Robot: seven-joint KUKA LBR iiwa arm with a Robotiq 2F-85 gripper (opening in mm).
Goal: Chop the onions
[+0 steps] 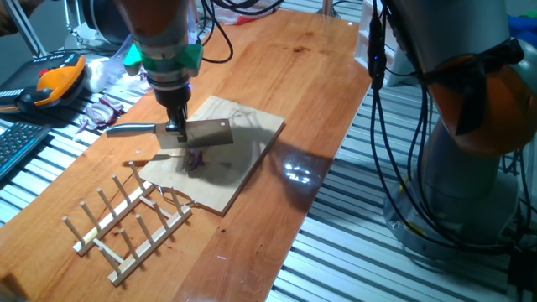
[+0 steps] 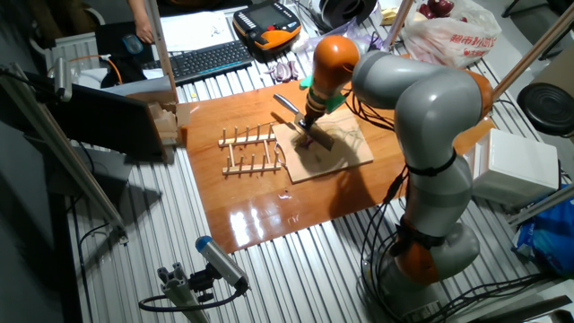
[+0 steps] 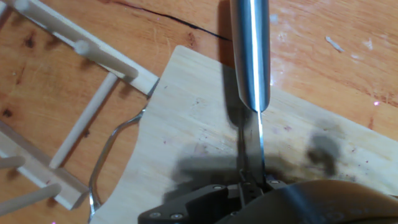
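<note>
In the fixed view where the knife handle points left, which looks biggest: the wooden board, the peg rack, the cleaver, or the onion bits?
1. wooden board
2. peg rack, close behind and nearer the camera, so unsure
3. cleaver
4. onion bits

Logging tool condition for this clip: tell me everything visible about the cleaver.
The cleaver has a broad rectangular grey metal blade and a shiny silver metal handle pointing away toward the table's cluttered end. The gripper is shut on it near where blade meets handle, holding it edge-down, above the wooden cutting board, just over the small purple onions. In the hand view its spine shows as a thin shiny line. Whether the edge touches the board cannot be told.
</note>
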